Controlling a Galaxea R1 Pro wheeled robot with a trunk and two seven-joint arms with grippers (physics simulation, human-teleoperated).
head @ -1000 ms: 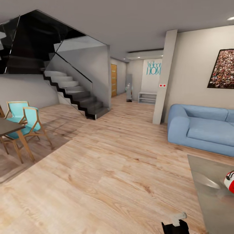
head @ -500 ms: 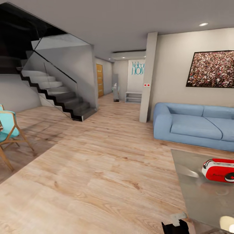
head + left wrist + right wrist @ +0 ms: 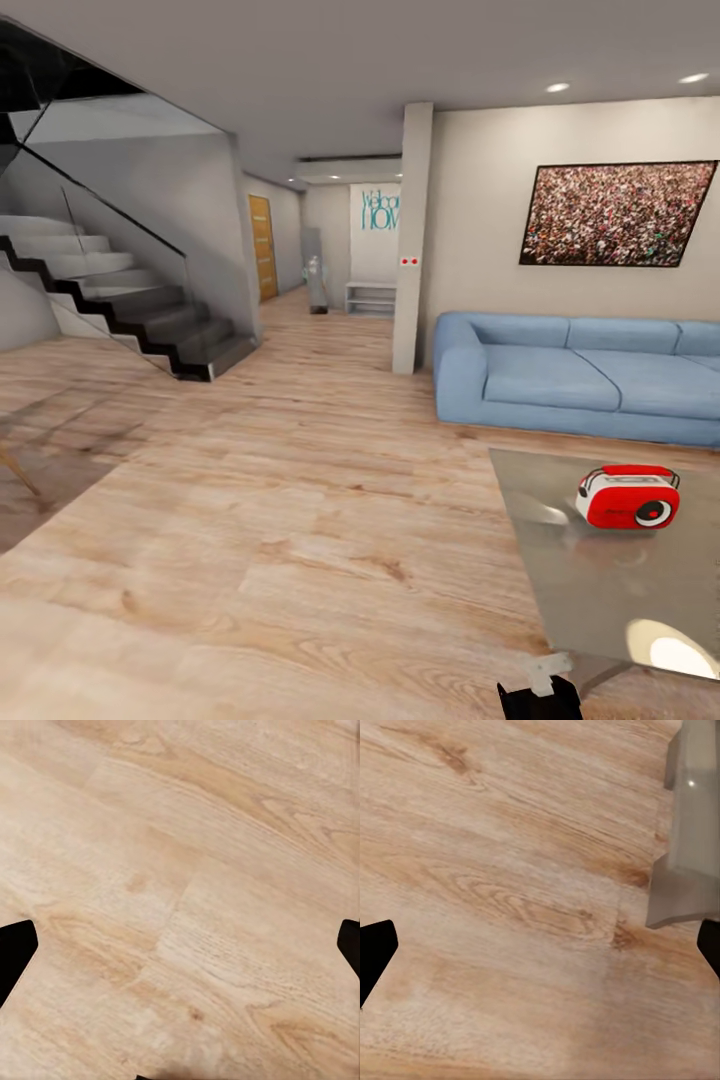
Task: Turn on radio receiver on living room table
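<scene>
The radio receiver (image 3: 628, 497) is a small red box with white ends and a thin handle. It stands upright on the glossy grey low table (image 3: 600, 590) at the right of the head view, well ahead of me. The left gripper (image 3: 180, 952) hangs over bare wood floor, open, its dark fingertips (image 3: 15, 960) wide apart with nothing between them. Over the floor beside a grey corner of the table (image 3: 690, 832), the right gripper (image 3: 540, 952) is open and holds nothing.
A long blue sofa (image 3: 580, 375) stands behind the table along the wall, under a framed picture (image 3: 615, 213). A white pillar (image 3: 410, 240) rises left of the sofa. A dark staircase (image 3: 130, 300) is at the far left. Light wood floor (image 3: 300, 500) stretches between.
The whole head view has swung to the right. The radio has come fully into the picture, and the turquoise chairs and dining table have slid out at the left.
</scene>
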